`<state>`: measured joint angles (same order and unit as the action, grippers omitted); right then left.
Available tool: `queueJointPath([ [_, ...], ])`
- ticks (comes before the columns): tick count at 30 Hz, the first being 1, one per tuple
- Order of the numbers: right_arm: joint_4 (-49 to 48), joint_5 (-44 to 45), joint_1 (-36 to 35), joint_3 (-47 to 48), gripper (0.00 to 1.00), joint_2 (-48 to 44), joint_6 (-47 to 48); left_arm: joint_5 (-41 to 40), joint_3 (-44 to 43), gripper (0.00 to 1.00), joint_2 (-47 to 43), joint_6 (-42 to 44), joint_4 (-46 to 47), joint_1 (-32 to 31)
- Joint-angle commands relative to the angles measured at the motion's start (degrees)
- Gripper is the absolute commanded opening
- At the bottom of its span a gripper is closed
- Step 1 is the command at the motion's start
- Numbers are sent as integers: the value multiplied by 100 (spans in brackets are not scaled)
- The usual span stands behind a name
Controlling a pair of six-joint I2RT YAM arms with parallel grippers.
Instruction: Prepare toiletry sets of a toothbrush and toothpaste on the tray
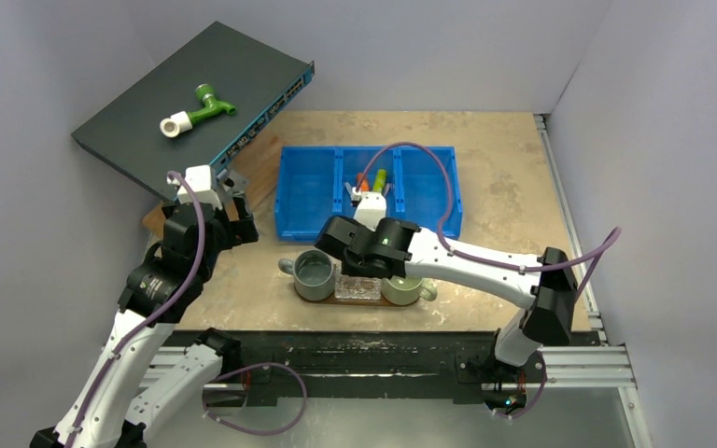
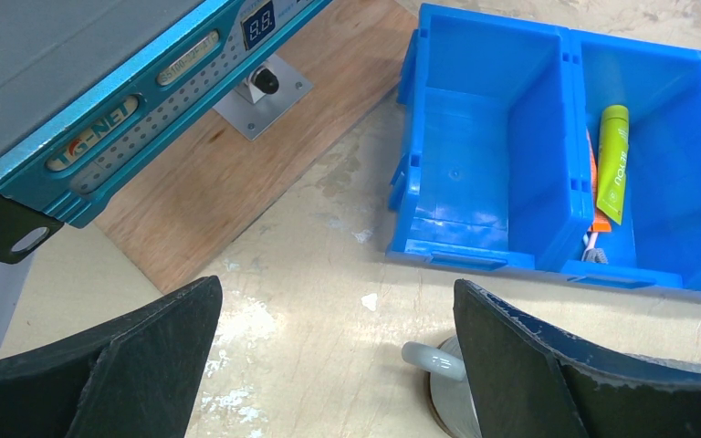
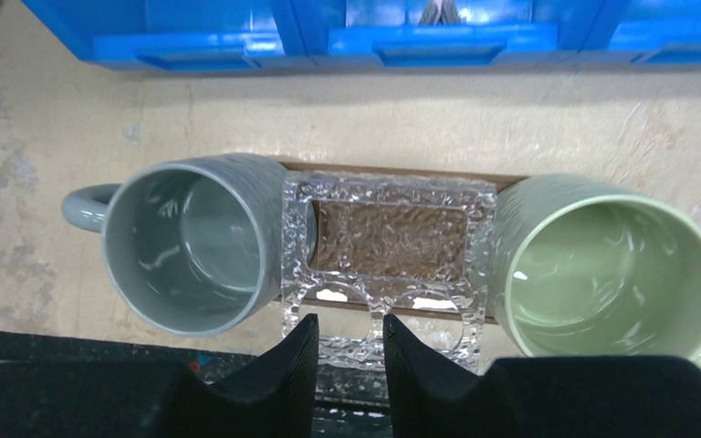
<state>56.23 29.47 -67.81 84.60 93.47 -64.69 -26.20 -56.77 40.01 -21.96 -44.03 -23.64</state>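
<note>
Toothpaste lay off the tray point(image 3: 402, 171): the lime-green tube point(image 2: 613, 164) and orange tube point(image 2: 604, 219) sat in the middle compartment of the blue bin point(image 2: 475, 260). I saw the right jaws slightly apart over the tray's clear holder point(image 3: 388, 196), and the left jaws wide apart above the counter point(image 2: 310, 255).

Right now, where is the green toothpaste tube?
In the overhead view the green tube lies in the middle compartment of the blue bin, just right of the orange tube.
</note>
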Motion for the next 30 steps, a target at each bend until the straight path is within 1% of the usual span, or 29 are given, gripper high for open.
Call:
queueJointPath([
  [1,381,644,64,630,34,-170,488,9,-187,98,31,-51,81,30],
  [8,198,603,649,1044,34,-88,1243,-17,-189,98,109,-44,75,34],
  [12,-14,577,1058,1210,37,47,1666,6,-194,97,168,-42,81,35],
  [13,-61,578,1151,1276,39,110,1768,21,-194,98,180,-34,81,35],
  [16,-182,566,1450,1507,44,392,2037,61,-205,98,232,-13,83,35],
  [20,-409,347,1806,1779,45,823,2225,178,-205,100,298,23,101,35],
  [22,-576,234,1975,1870,46,1010,2489,213,-204,100,350,41,105,35],
  [27,-765,46,2334,2274,48,1571,2605,296,-221,100,473,76,117,35],
  [30,-833,6,2473,2605,52,2004,2645,325,-229,100,515,85,124,35],
])
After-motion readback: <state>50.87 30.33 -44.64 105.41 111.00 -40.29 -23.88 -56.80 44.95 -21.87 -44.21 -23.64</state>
